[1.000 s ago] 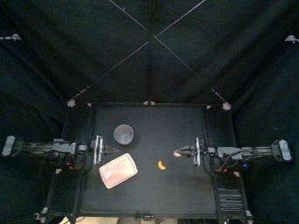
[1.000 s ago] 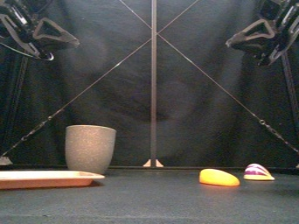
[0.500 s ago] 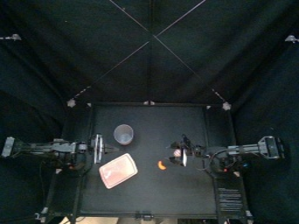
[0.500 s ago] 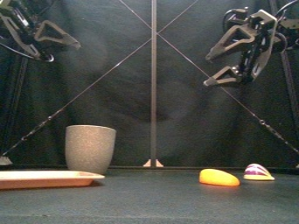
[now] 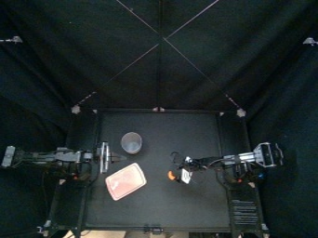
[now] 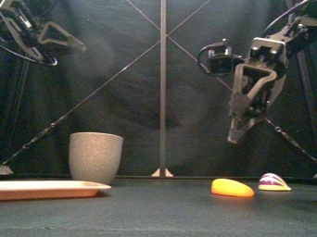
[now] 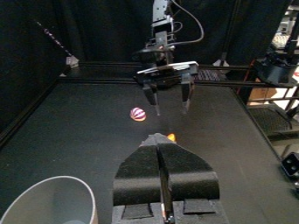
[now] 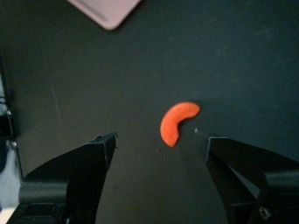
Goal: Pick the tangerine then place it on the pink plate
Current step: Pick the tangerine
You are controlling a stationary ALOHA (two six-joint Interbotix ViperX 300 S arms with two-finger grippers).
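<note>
The tangerine (image 5: 172, 174) is an orange crescent segment lying on the table right of the pink plate (image 5: 125, 181). In the front view the tangerine (image 6: 232, 188) rests low at the right, with the plate (image 6: 50, 189) at the far left. My right gripper (image 6: 235, 137) hangs tilted above the tangerine, well off the table. The right wrist view shows the tangerine (image 8: 177, 122) just ahead of the open right gripper (image 8: 162, 143), with nothing between the jaws. My left gripper (image 7: 163, 144) rests shut at the table's left side (image 5: 88, 160).
A tall grey speckled cup (image 6: 95, 155) stands behind the plate at the left. A small purple and white striped toy (image 6: 273, 181) lies just right of the tangerine. A corner of the plate (image 8: 111, 10) shows in the right wrist view.
The right arm has swung from high at the right toward the middle and tipped its gripper down over the tangerine. The left arm and the objects have stayed put.
</note>
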